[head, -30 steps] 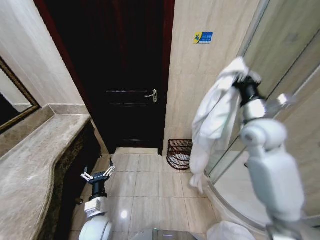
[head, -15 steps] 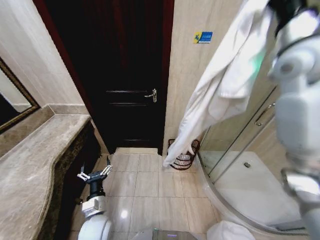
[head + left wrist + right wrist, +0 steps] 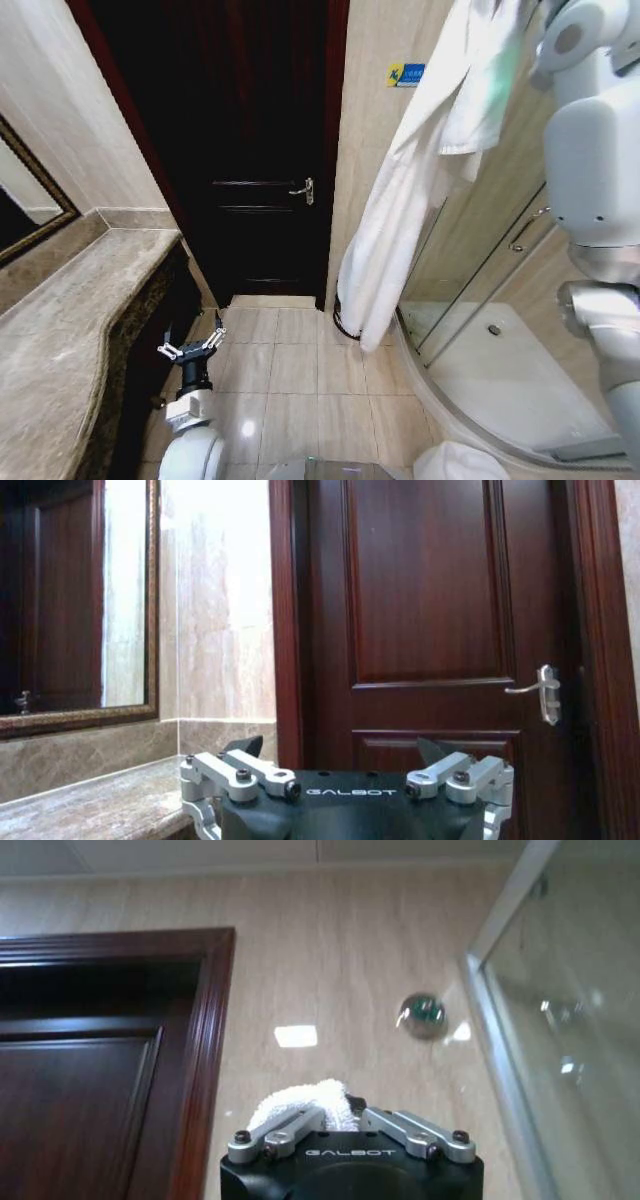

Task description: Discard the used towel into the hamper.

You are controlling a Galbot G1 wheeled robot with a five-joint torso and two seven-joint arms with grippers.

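Note:
The used towel (image 3: 405,190) is a long white cloth hanging from the upper right down to just above the floor. In the right wrist view my right gripper (image 3: 335,1114) is shut on a bunched end of the towel (image 3: 300,1102), raised high beside the door frame. The hamper (image 3: 339,322) stands on the floor against the wall right of the door; just a dark sliver of its rim peeks out from behind the towel's lower end. My left gripper (image 3: 190,350) hangs low beside the vanity, open and holding nothing (image 3: 340,750).
A dark wooden door (image 3: 260,150) is straight ahead. The marble vanity counter (image 3: 70,320) and a mirror (image 3: 20,210) run along the left. The curved glass shower enclosure (image 3: 480,280) fills the right. Tiled floor (image 3: 300,370) lies between them.
My right arm has risen and swung nearer, carrying the towel up. The cloth now hangs straighter and covers the hamper. The left arm has barely moved.

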